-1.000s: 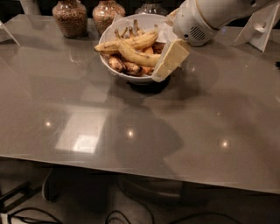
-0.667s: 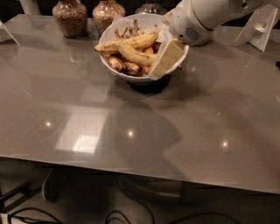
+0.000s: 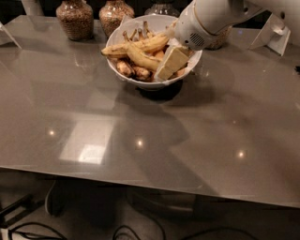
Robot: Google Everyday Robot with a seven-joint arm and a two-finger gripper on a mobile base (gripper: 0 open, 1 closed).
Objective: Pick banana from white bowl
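The white bowl (image 3: 145, 83) stands at the back middle of the grey table (image 3: 140, 140), full of bananas. The curved, speckled yellow banana (image 3: 140, 58) lies across the middle of the bowl, over a straighter one (image 3: 136, 45). Short dark brown bananas (image 3: 125, 68) lie at the bottom left. My gripper (image 3: 171, 63) reaches in from the upper right on the white arm (image 3: 211, 21). Its cream tip is down inside the right half of the bowl, right beside the curved banana's right end. Whether it touches the banana does not show.
Two glass jars of brown grain (image 3: 75, 18) (image 3: 115, 13) stand behind the bowl at the back left, a third (image 3: 161, 7) is partly hidden by the arm. A white stand (image 3: 274, 30) is at the back right. Cables (image 3: 28, 229) lie on the floor below the front edge.
My gripper has moved left and deeper into the bowl, from its right rim towards the bananas. The bananas and bowl have not visibly shifted.
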